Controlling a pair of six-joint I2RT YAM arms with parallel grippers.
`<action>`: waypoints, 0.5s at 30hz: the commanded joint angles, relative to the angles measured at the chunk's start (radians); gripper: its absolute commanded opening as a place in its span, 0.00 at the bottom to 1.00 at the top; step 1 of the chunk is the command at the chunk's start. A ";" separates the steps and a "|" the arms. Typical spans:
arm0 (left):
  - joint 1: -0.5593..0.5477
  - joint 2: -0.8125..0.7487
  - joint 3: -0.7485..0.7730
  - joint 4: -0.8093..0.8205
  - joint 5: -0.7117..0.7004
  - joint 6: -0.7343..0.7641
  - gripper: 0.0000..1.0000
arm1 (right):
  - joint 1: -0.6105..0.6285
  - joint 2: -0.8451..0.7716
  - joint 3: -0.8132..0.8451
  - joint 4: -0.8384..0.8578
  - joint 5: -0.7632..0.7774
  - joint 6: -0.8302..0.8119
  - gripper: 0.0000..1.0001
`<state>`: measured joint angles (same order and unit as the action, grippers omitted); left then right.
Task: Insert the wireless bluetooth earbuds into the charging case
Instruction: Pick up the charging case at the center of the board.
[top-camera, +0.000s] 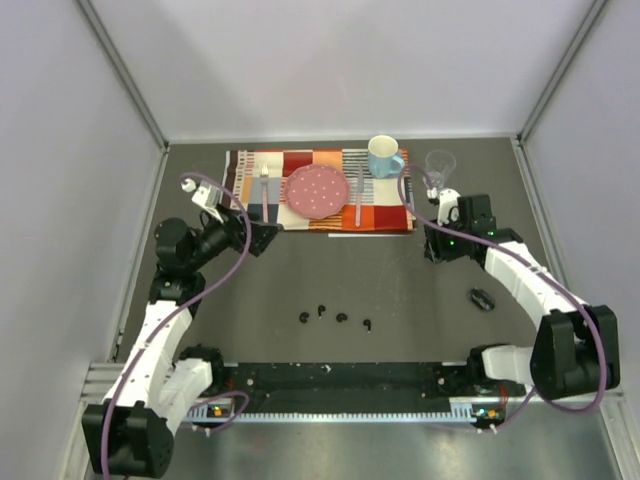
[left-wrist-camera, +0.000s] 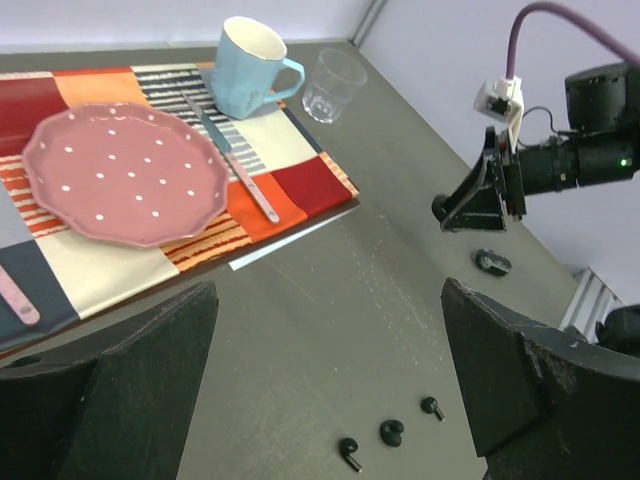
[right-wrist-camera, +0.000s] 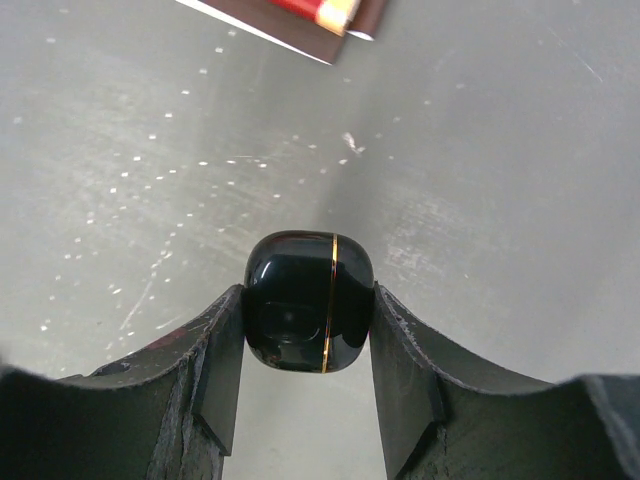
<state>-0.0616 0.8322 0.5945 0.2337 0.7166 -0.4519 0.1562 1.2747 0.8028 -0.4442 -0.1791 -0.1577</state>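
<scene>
Four tiny black earbuds (top-camera: 342, 318) lie in a loose row on the grey table near the front; three of them show in the left wrist view (left-wrist-camera: 391, 432). My right gripper (right-wrist-camera: 308, 312) is shut on a closed glossy black charging case (right-wrist-camera: 308, 302) with a gold seam and holds it just above the table; from above this gripper (top-camera: 437, 248) is at the right, near the placemat corner. A second black case (top-camera: 482, 298) lies on the table to the right and also shows in the left wrist view (left-wrist-camera: 492, 262). My left gripper (left-wrist-camera: 330, 290) is open and empty, raised at the left (top-camera: 262, 238).
A patchwork placemat (top-camera: 385, 210) at the back holds a pink dotted plate (top-camera: 317, 191), cutlery (top-camera: 359, 195) and a light blue mug (top-camera: 384, 157). A clear glass (top-camera: 440, 164) stands beside the mat. Grey walls close in both sides.
</scene>
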 joint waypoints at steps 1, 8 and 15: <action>-0.003 0.043 0.045 -0.006 0.086 0.042 0.99 | 0.045 -0.080 0.038 0.007 -0.037 0.015 0.00; -0.003 0.174 0.095 -0.032 0.158 0.027 0.99 | 0.111 -0.158 0.035 0.025 -0.016 -0.026 0.00; -0.003 0.197 0.110 -0.057 0.106 0.059 0.99 | 0.154 -0.241 0.029 0.058 0.035 -0.035 0.00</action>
<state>-0.0616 1.0458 0.6640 0.1612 0.8310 -0.4290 0.2928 1.0908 0.8032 -0.4450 -0.1787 -0.1749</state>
